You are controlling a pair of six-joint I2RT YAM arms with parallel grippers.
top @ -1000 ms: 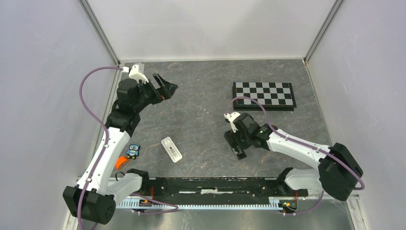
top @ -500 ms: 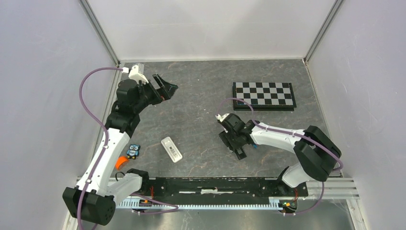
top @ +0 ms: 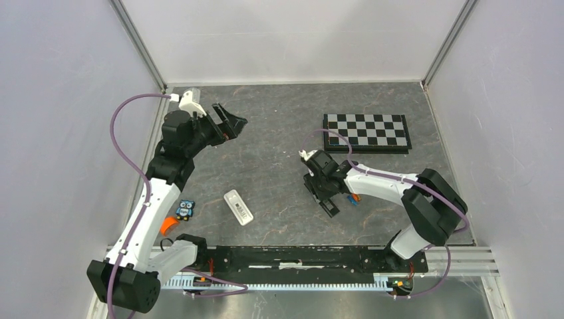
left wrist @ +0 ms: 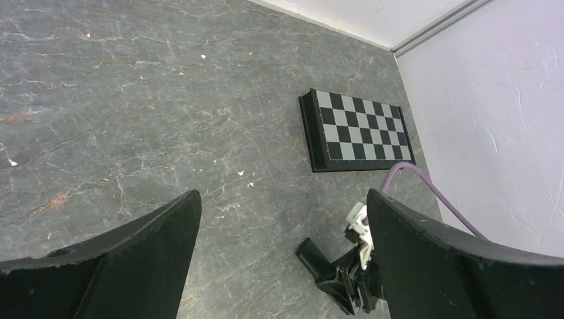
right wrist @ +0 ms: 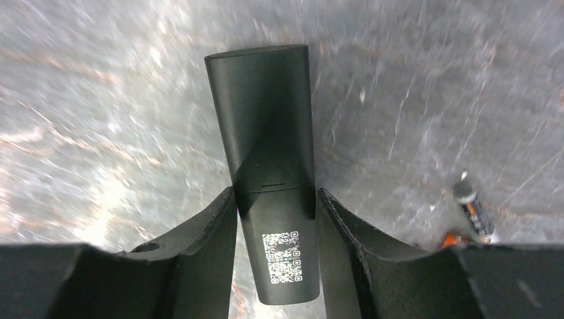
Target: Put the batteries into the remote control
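Note:
My right gripper (top: pixel 325 194) is shut on a black remote control (right wrist: pixel 266 126), back side up with a small code label, held low over the table. The remote's free end (top: pixel 331 210) points toward the near edge. Two batteries lie on the table just right of the gripper: a dark one with an orange band (right wrist: pixel 473 203) and an orange one (right wrist: pixel 453 237), half hidden by my finger. They show as small orange and blue bits in the top view (top: pixel 353 197). My left gripper (top: pixel 231 122) is open and empty, high at the far left. The left wrist view shows its open fingers (left wrist: pixel 153 246).
A folded chessboard (top: pixel 366 132) lies at the far right. A small white rectangular device (top: pixel 238 207) lies left of centre. An owl-face object (top: pixel 185 210) and an orange object (top: pixel 167 226) sit by the left arm. The black rail (top: pixel 292 258) runs along the near edge.
My right gripper has moved left and slightly away with the remote, and the arm has swung in behind it. The batteries now show beside it. The left arm has not moved.

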